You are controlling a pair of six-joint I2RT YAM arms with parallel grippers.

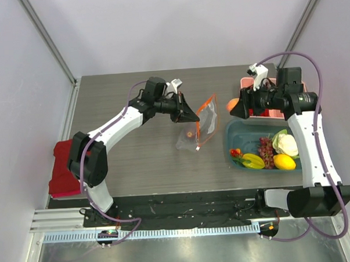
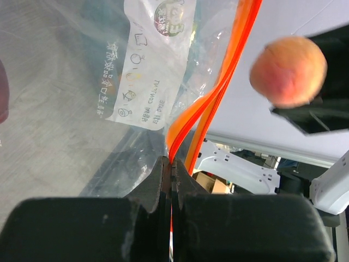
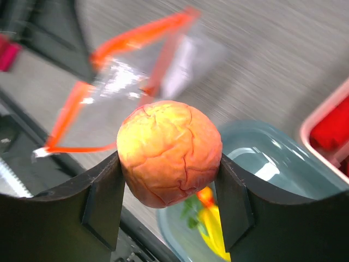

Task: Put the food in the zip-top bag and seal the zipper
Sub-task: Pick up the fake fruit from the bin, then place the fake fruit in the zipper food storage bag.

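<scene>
- Orange-red zipper (image 2: 215,98) of the clear bag (image 1: 205,121): pinched in the tightly closed left gripper (image 2: 172,166).
- Yellow-pink peach (image 3: 169,153): clamped in the right gripper (image 3: 169,164), near the bag.

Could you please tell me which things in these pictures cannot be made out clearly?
Top view: the pink tray lies mostly under the right arm; its contents are hidden.
Right wrist view: the zip-top bag is blurred; how far its mouth gapes is unclear.
Left wrist view: the label is cut by the top edge, its print too small to read.
</scene>
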